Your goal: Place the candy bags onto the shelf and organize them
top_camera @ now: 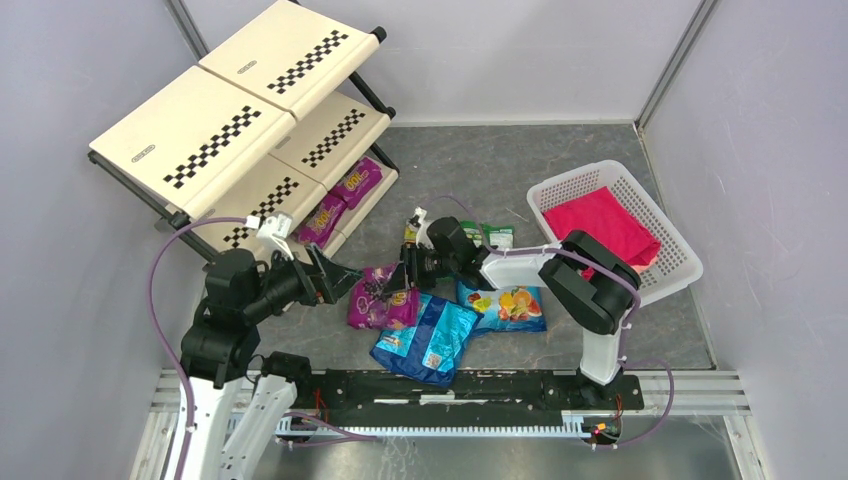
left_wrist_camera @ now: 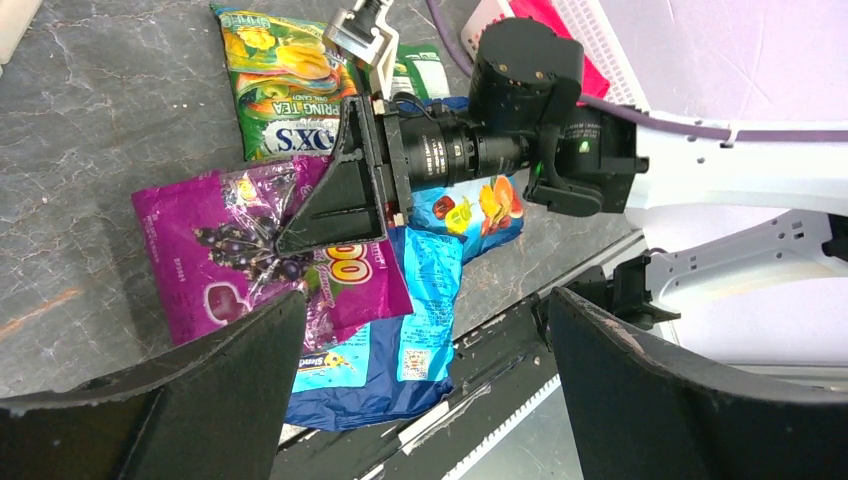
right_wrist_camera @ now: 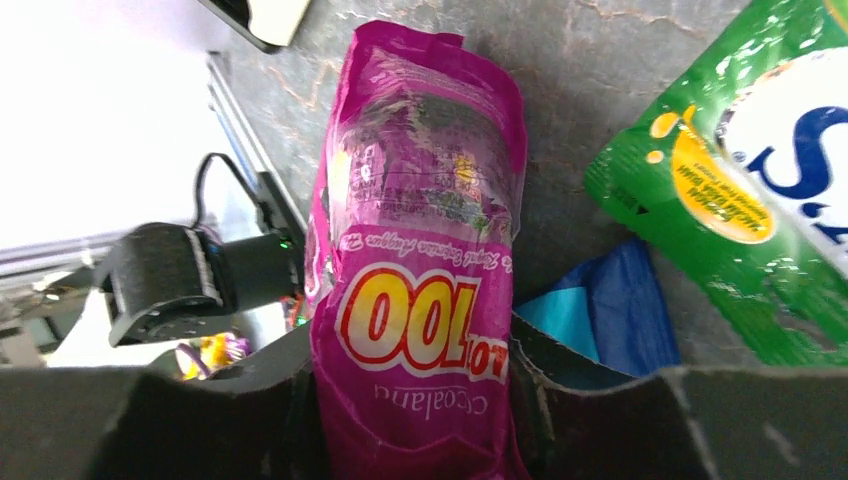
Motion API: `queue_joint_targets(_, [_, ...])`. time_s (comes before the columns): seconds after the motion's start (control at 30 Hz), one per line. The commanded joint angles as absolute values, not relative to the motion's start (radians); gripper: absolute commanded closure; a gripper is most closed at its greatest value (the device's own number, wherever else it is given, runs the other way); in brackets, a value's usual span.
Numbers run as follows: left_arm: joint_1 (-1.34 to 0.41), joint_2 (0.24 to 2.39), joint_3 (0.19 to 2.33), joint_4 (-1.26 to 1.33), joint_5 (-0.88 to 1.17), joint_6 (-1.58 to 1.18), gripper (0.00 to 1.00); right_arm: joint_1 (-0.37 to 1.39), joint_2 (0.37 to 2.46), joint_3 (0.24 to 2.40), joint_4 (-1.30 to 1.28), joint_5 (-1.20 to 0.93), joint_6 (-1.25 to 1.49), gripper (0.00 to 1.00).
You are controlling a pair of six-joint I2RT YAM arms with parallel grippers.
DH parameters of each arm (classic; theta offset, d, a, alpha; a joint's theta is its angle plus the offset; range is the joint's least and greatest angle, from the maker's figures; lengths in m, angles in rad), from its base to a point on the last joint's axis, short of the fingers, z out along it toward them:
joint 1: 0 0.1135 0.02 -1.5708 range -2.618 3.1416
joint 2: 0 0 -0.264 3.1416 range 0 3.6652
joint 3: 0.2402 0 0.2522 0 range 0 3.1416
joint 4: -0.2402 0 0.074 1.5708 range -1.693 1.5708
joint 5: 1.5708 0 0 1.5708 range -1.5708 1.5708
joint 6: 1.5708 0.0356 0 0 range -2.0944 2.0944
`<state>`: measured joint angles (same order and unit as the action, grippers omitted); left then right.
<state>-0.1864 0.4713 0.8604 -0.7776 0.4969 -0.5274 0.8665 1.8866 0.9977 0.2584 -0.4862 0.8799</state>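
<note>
The right gripper (right_wrist_camera: 415, 370) grasps a purple candy bag (right_wrist_camera: 420, 230) on the table (top_camera: 600, 160).
The bag lies at five o'clock from the shelf (top_camera: 200, 135); the left gripper (left_wrist_camera: 425, 310) hangs released, jaws wide, at its ten o'clock.

Shelf (top_camera: 170, 120) is showing cream panels, each carrying 1 black-and-white checkered stripe; its tube frame is showing black. 2 magenta-purple bags (top_camera: 357, 182) on it are flashing yellow lettering. Loose magenta bag (right_wrist_camera: 420, 200) is showing dark grape pictures, a glossy clear patch, and yellow "100" figures edged in red. Green bag (left_wrist_camera: 280, 90) is displaying yellow and orange fruit, with blue letters on white. Blue bag (top_camera: 430, 340) is shimmering in 2 tones, bright cyan over deep blue; other blue bag (top_camera: 505, 305) is carrying orange and yellow fruit. Basket (top_camera: 668, 235) is looking white, latticed; cloth (top_camera: 600, 225) inside is glowing pink-red. Tabletop (top_camera: 520, 165) is showing grey with pale marbled veins. Cable (left_wrist_camera: 700, 127) is running purple.
</note>
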Motion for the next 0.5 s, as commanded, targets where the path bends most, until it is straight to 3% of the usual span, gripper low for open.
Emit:
queue_joint_targets(0.0, [-0.183, 0.483, 0.917, -0.769, 0.482, -0.495, 0.04, 0.895, 1.847, 0.944, 0.619, -0.452, 1.13, 0.6])
queue_joint_targets(0.07, [-0.183, 0.481, 0.928, -0.776, 0.486, -0.485, 0.04, 0.913, 1.87, 0.968, 0.702, -0.41, 1.199, 0.65])
queue_joint_targets(0.47, [-0.183, 0.476, 1.052, -0.841, 0.476, -0.464, 0.03, 1.029, 2.14, 1.313, 0.883, -0.177, 1.332, 0.65])
